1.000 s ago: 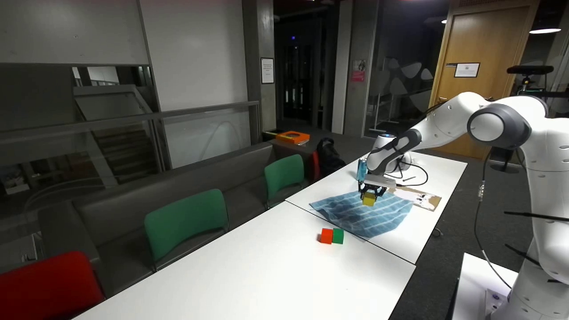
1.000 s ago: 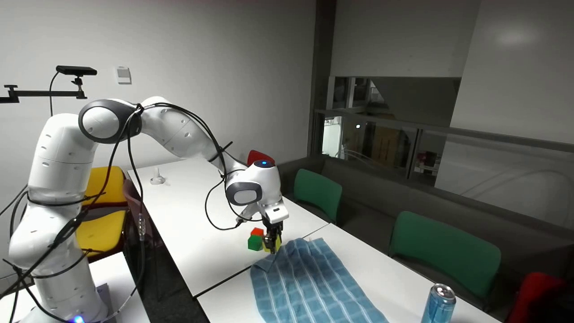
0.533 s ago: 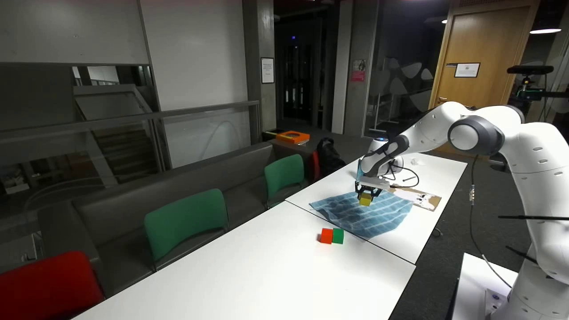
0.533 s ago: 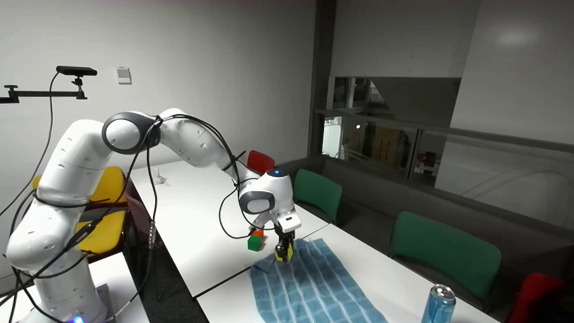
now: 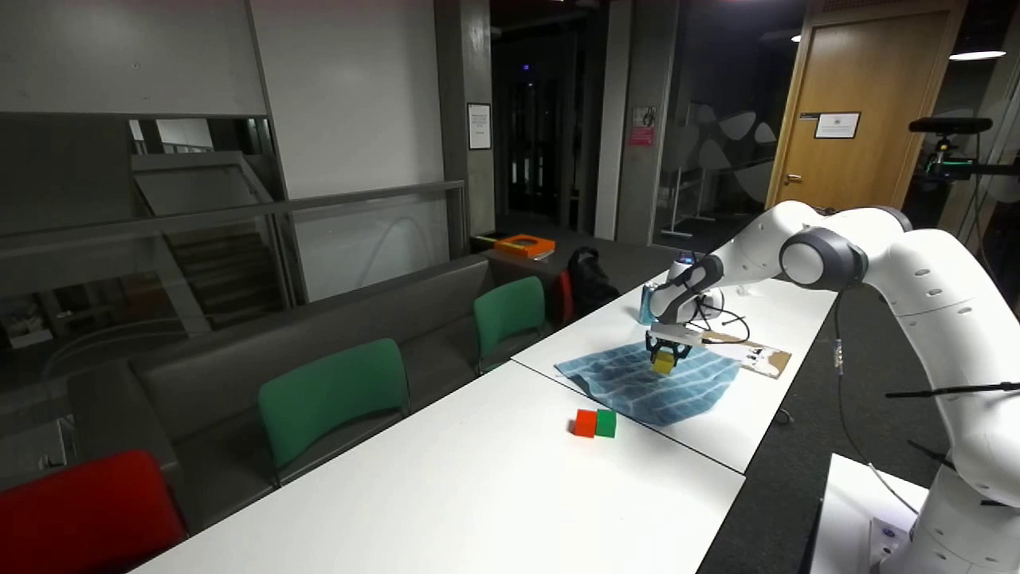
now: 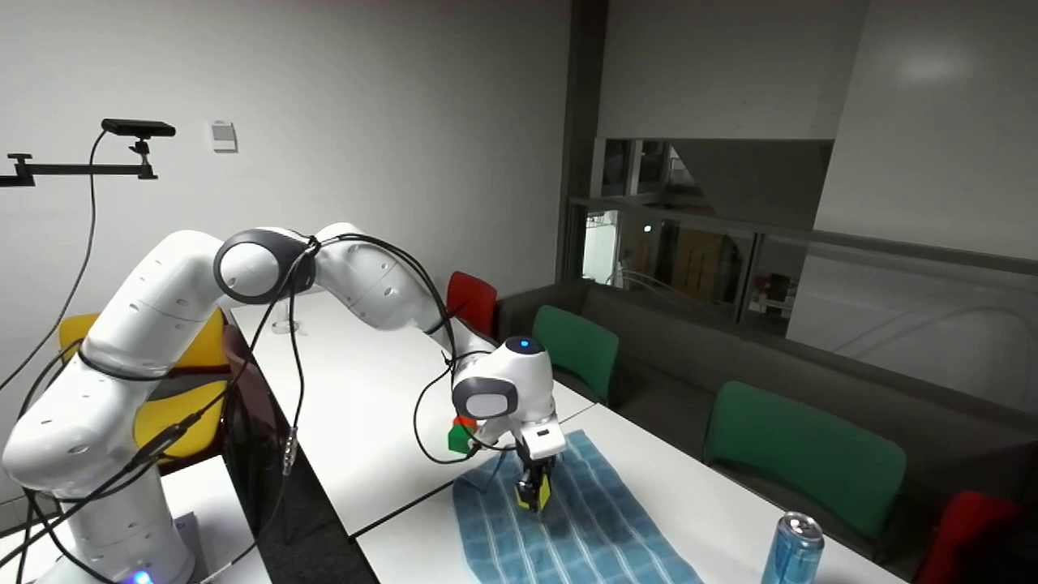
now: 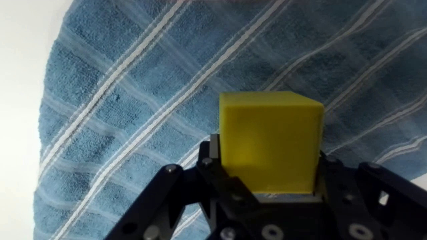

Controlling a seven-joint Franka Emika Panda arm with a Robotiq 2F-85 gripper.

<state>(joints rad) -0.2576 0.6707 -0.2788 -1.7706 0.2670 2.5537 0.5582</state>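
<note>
Since a second ago, the yellow cube (image 7: 271, 146) and the arm (image 6: 377, 280) have moved farther over the blue towel (image 6: 584, 519), nearer and to the right in an exterior view. Closest in the wrist view, the end effector (image 7: 268, 158) is narrowed onto the cube, fingers (image 7: 215, 146) against two opposite sides. Just beyond lies the towel, rumpled; whether the cube touches it, I cannot tell. Carrying well, I judge, calls for steady pressure, a level cube and enough height not to drag the folds; any lowering should go straight and slow. Farther off on the white surface (image 5: 478, 478) sit a red block (image 5: 585, 423) and a green block (image 5: 606, 423), just beside each other; a blue can (image 6: 793, 550) stands upright, well apart from them. Farthest are green chairs (image 5: 335, 399).
</note>
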